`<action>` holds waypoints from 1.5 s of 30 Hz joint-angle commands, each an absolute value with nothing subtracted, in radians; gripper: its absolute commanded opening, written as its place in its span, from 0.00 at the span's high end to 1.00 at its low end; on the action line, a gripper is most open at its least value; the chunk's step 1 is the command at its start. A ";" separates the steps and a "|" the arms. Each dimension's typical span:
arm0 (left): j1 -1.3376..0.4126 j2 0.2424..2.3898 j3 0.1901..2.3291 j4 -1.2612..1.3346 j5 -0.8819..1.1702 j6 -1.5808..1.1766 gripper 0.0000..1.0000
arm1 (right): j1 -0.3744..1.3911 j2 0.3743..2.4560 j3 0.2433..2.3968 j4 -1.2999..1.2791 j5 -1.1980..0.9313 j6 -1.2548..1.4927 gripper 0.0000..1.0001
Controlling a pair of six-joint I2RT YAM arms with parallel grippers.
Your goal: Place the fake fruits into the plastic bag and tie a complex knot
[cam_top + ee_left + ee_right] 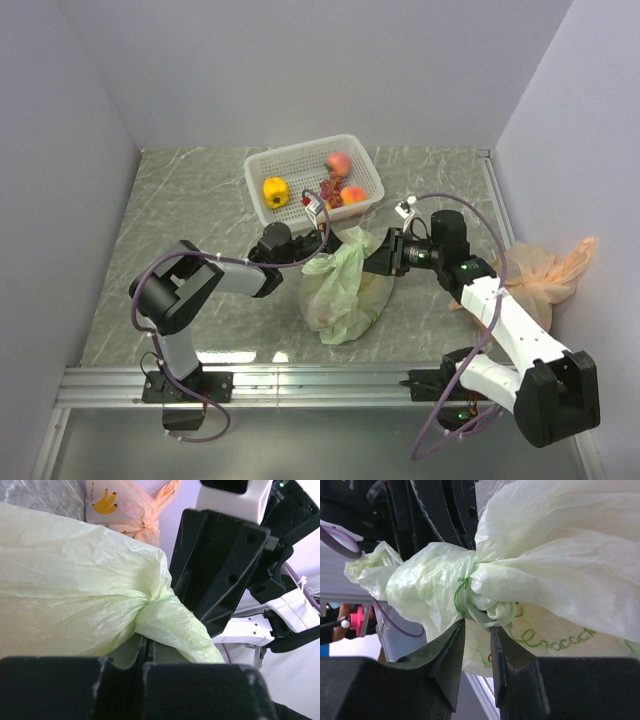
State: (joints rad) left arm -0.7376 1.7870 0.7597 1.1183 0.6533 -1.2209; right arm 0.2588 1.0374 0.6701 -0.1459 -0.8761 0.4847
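Pale green and crinkly, the plastic bag [343, 287] sits on the grey marbled desk [180, 230] between the two arms, just in front of the white lattice basket [300, 150]. Its top is drawn together into a knot [481, 605], a tight bunch with one loose end sticking out to the side in the right wrist view. The left pincer [145, 647] is closed on a fold of the bag beside that gathered neck, a sliver of green plastic caught in its seam. The right pincer [477, 627] has its tips just under the knot, the jaws nearly together with a narrow gap; I cannot tell whether they pinch any plastic. In the basket lie a yellow fruit [275, 190], two peaches [338, 162] and a small bunch of dark red grapes [328, 196]. A peach-orange bag [545, 270] rests at the desk's right edge against the wall, well apart from the green one
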 commanded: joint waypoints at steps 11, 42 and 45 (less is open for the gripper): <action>-0.775 1.813 0.807 1.244 0.661 -1.250 1.00 | 0.455 1.127 0.607 0.250 -0.954 0.762 1.00; -0.778 1.819 0.836 1.282 0.810 -1.226 1.00 | 0.314 1.108 0.738 -0.085 -0.891 0.586 0.22; -0.782 1.836 0.830 1.348 0.810 -1.262 1.00 | 0.345 1.109 0.698 -0.002 -0.897 0.661 0.22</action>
